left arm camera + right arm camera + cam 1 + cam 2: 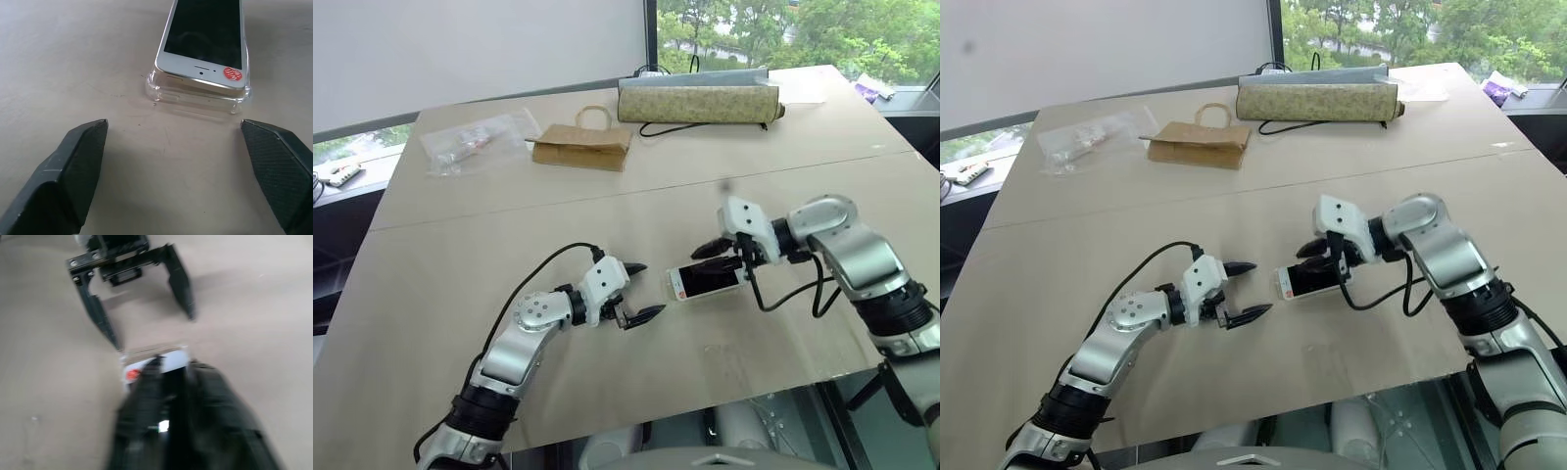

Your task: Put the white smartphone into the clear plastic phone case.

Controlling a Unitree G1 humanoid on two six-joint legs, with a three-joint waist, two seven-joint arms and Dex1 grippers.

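Note:
The white smartphone (205,39), with a black screen and a red sticker, lies in the clear plastic phone case (195,95) at the table's middle. Its near end sits slightly raised above the case's rim. My left gripper (651,289) hovers open just left of the phone's end, and nothing is between its fingers (73,166). From the right, my right gripper (720,257) comes down over the phone's far half. Its fingers are still a little apart and closing above the screen in the right wrist view (173,369).
At the back of the table (431,294) lie a brown paper bag (582,145), a long patterned pouch (697,102) with a black cable, and a crinkled clear bag of small items (475,142). The table's front edge (724,397) runs close below the arms.

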